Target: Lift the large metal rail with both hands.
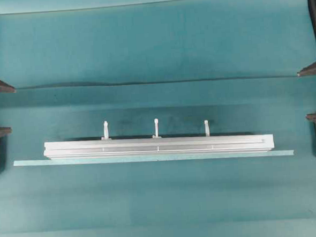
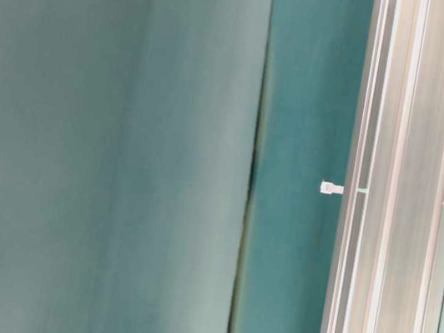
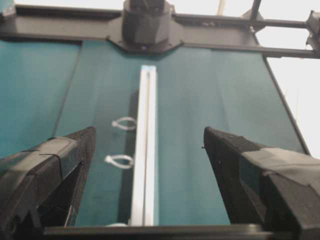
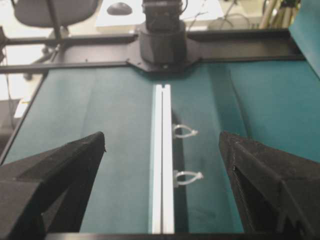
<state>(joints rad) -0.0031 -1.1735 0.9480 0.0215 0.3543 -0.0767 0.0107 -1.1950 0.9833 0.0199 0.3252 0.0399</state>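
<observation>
The large metal rail (image 1: 158,147) lies flat on the teal cloth across the middle of the overhead view, with three pale cable-tie loops sticking out along its far edge. My left gripper (image 1: 12,109) sits at the left edge, open, well short of the rail's left end. At the right edge my right gripper (image 1: 302,95) is open too, clear of the right end. In the left wrist view the rail (image 3: 145,165) runs away between the spread fingers of the left gripper (image 3: 149,131). The right wrist view shows the rail (image 4: 162,165) likewise between the empty fingers of the right gripper (image 4: 161,135).
A thin pale-teal strip (image 1: 149,158), slightly longer than the rail, lies along its near side. A crease in the cloth (image 1: 145,81) crosses the table behind the rail. Each wrist view shows the other arm's black base (image 3: 145,25) (image 4: 162,30) at the far end.
</observation>
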